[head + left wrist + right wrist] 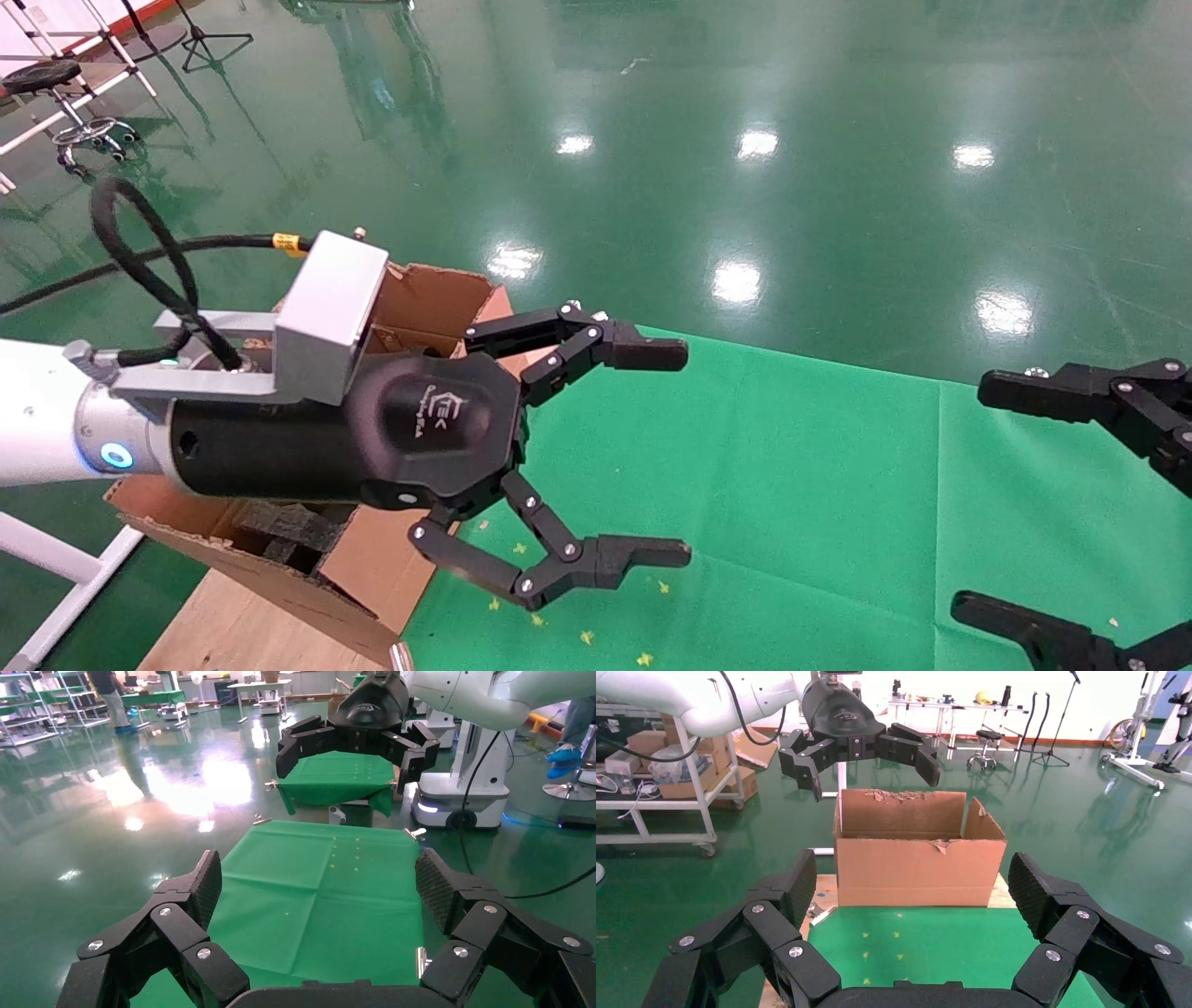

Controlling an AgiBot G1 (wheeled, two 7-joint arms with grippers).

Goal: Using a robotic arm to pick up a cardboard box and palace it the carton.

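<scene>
The carton [438, 289] [919, 867] stands open on a wooden board at the left end of the green cloth table [792, 485], with ragged flaps. Black foam blocks [289, 527] lie inside it. The robotic arm's left gripper [687, 453] [320, 881] hangs open and holds nothing, over the carton's inner edge and the cloth. The right wrist view shows the left gripper [870, 776] above the carton's rim. My right gripper [968, 499] [912, 881] is open and holds nothing at the table's right side, facing the carton. The cardboard box is not in view.
A wooden board [233, 624] carries the carton. A white frame leg [65, 596] stands at the lower left. A stool [56, 93] and stands sit far back on the green floor. Behind the right gripper [355, 741] are a second green table [337, 776] and a robot base [460, 797].
</scene>
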